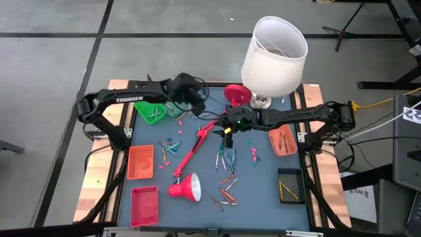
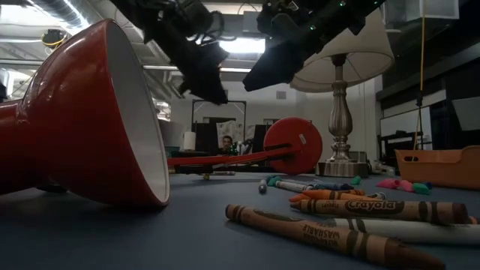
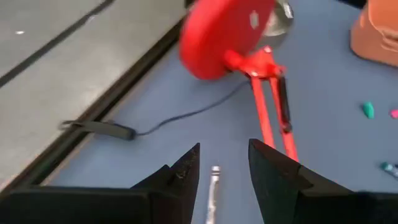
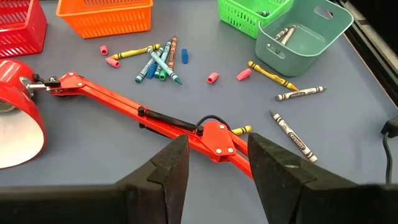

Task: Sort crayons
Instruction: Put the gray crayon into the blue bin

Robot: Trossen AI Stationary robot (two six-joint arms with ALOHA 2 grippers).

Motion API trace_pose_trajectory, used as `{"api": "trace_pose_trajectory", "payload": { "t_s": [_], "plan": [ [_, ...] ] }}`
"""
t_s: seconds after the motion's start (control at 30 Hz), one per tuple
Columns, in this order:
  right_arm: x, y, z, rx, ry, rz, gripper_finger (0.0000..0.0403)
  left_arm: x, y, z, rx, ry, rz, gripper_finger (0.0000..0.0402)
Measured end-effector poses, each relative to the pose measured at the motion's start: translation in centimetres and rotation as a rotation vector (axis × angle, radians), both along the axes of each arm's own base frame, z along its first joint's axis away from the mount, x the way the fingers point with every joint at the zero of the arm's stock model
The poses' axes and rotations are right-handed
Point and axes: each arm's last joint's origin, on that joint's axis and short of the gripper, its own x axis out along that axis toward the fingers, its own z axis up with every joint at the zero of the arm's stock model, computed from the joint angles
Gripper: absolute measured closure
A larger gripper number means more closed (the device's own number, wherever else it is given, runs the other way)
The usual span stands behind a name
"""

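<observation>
Between open left hand (image 3: 224, 171) fingers — grey crayon (image 3: 213, 186), lengthwise.

Open blue mat ahead of the left gripper (image 3: 224, 171), jaws apart, only a grey crayon (image 3: 213, 186) lying between them. Blocked farther on by the red lamp base (image 3: 227, 34) and its thin black cord (image 3: 180, 118). Under the right gripper (image 4: 214, 163), barred by the red lamp arm (image 4: 155, 115) running crosswise; scattered crayons (image 4: 158, 59) beyond it, bare mat between.

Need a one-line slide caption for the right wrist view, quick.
Open right gripper hovers over the red lamp arm, with loose crayons scattered before the orange, green and teal bins.
</observation>
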Motion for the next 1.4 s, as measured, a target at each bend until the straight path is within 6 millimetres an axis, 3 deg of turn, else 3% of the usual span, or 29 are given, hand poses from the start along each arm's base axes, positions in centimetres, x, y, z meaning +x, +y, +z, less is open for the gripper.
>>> {"api": "trace_pose_trajectory", "payload": {
  "t_s": [0.27,0.57,1.07,1.4],
  "plan": [
    [0.0,0.0,0.0,0.0,0.0,0.0,0.024,2.5,0.0,-5.8,-0.057,0.162,-0.044,0.0282],
    [-0.1,0.0,-0.1,0.001,0.009,0.0,0.024,3.0,1.5,-11.3,-0.13,0.299,-0.018,0.0283],
    [-0.3,0.0,-0.4,0.003,0.047,0.0,0.024,3.0,1.7,-12.8,-0.184,0.32,-0.039,0.0287],
    [-0.3,0.0,-0.4,0.003,0.046,0.0,0.024,3.0,1.7,-12.9,-0.189,0.326,-0.039,0.0356]
  ]
}}
